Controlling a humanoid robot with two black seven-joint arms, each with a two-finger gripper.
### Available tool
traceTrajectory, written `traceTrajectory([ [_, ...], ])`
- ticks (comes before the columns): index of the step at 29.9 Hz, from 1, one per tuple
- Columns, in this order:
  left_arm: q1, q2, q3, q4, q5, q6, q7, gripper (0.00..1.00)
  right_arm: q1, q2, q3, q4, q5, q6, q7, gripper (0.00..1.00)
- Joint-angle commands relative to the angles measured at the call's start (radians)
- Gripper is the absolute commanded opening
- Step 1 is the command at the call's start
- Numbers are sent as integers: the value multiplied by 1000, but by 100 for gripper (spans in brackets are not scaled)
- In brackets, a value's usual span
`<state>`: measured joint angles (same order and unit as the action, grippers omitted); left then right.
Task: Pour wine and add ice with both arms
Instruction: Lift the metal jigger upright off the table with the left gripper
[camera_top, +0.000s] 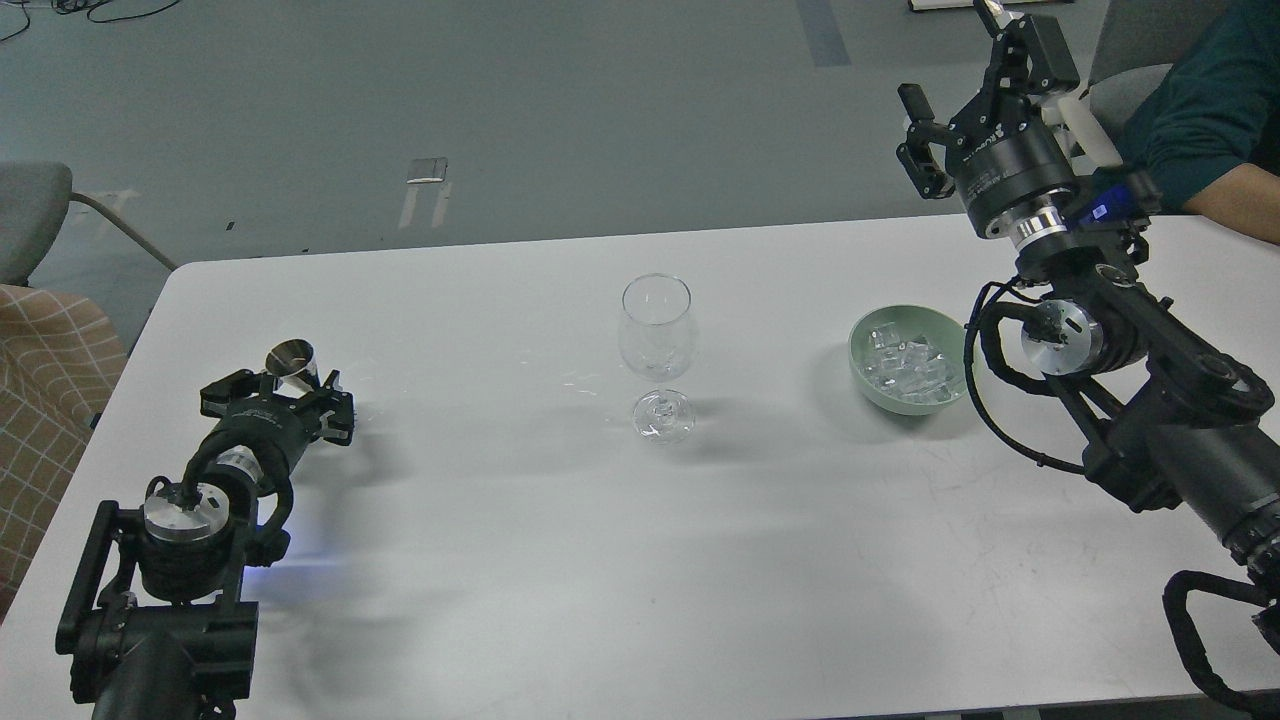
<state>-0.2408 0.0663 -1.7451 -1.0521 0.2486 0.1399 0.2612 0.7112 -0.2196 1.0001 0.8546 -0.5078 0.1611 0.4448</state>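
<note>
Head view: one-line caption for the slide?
Left gripper at a small steel cup, right gripper raised open above the ice bowl; wine glass empty.

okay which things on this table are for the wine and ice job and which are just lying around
For the job: wine glass, green bowl of ice, small metal cup at the left gripper, right gripper.

Not part of it: chairs, the person's arm.
</note>
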Motion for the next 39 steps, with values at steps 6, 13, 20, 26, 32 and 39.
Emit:
traceTrajectory([
  [6,0,0,3,9,0,-13,1,42,-3,-1,0,1,0,0,0,100],
  [13,2,0,1,9,0,-28,0,38,-3,-1,0,3,0,0,0,100],
  [20,3,-2,-4,9,-2,-54,0,23,-7,-1,0,3,-1,0,0,100],
  [26,3,-5,-5,9,-3,-56,-2,5,-12,-1,0,9,-1,0,0,100],
  [32,2,-11,-7,6,-8,-56,-2,0,-12,-1,0,11,-1,0,0,100],
  [39,-6,-13,-5,-28,-15,-54,9,0,-15,-1,0,15,-1,0,0,100],
])
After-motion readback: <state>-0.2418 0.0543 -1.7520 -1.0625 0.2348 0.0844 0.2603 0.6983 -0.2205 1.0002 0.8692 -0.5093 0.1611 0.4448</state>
